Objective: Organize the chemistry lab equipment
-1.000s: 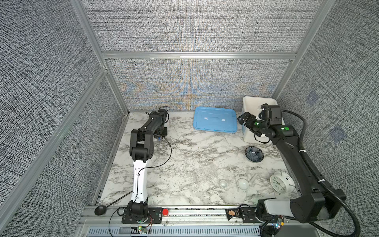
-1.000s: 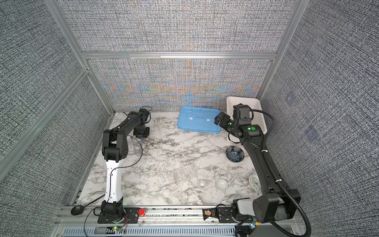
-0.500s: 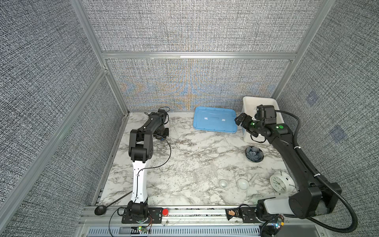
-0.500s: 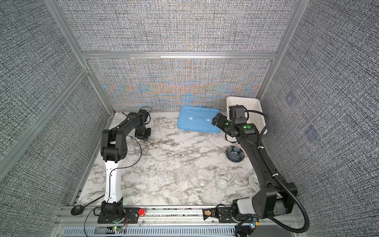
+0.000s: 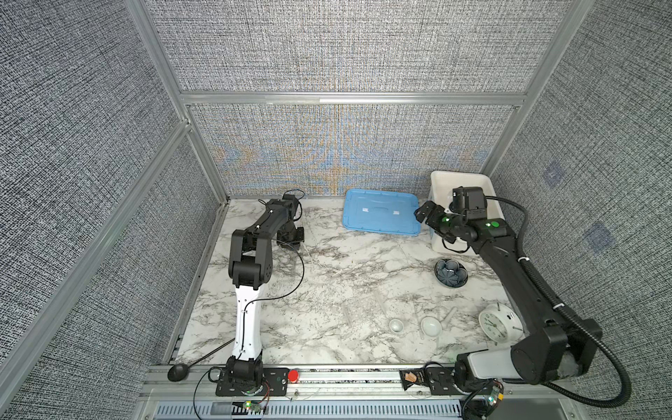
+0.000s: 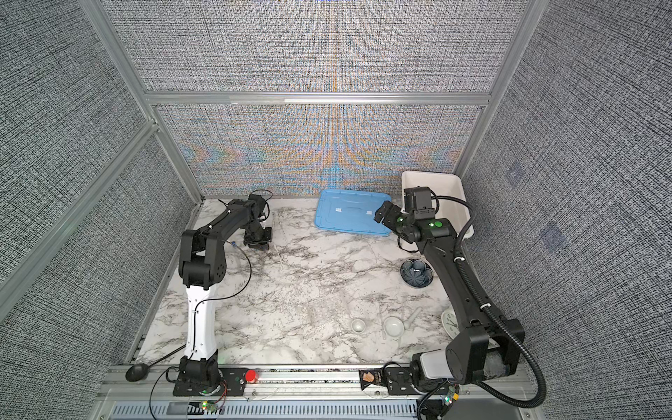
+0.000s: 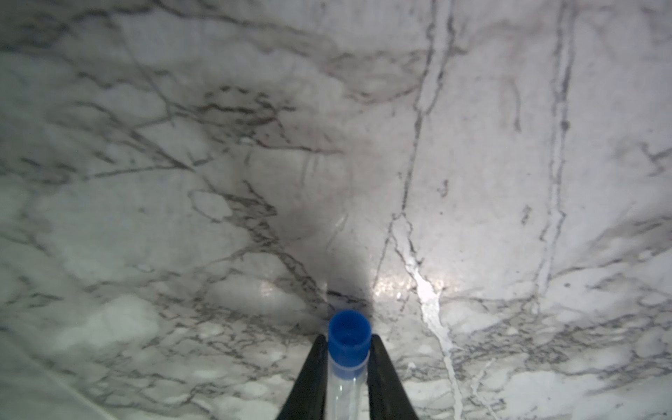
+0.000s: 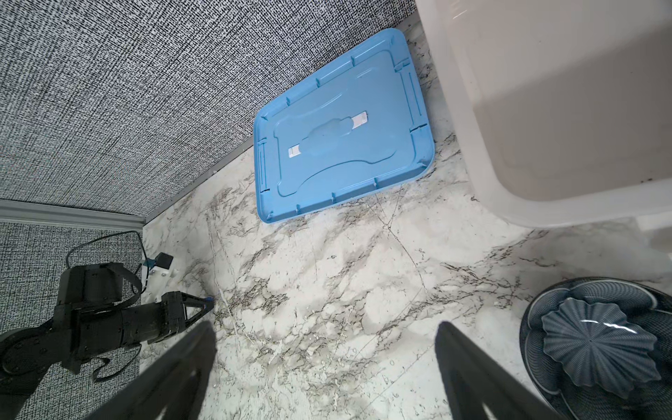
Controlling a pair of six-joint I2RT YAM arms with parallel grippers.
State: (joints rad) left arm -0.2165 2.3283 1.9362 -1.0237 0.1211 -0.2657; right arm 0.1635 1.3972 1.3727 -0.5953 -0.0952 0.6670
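In the left wrist view a slim clear tube with a blue cap (image 7: 350,336) sits between my left gripper's (image 7: 347,351) black fingers, which are shut on it just above the marble. In both top views that gripper (image 5: 291,242) (image 6: 260,242) is low at the table's back left. My right gripper (image 5: 423,212) (image 8: 327,331) hangs open and empty at the back right, over bare marble. Two small white bowls (image 5: 396,324) (image 5: 431,326) and a short white pestle (image 5: 450,315) lie near the front right.
A blue lid (image 5: 380,216) (image 8: 342,131) lies flat at the back, next to a white bin (image 5: 472,182) (image 8: 545,109) in the back right corner. A dark blue ridged dish (image 5: 451,272) (image 8: 596,345) sits under the right arm. A round white clock (image 5: 494,323) stands front right.
My left gripper has closed onto the tube. My right gripper has shifted slightly left towards the blue lid and stays open.
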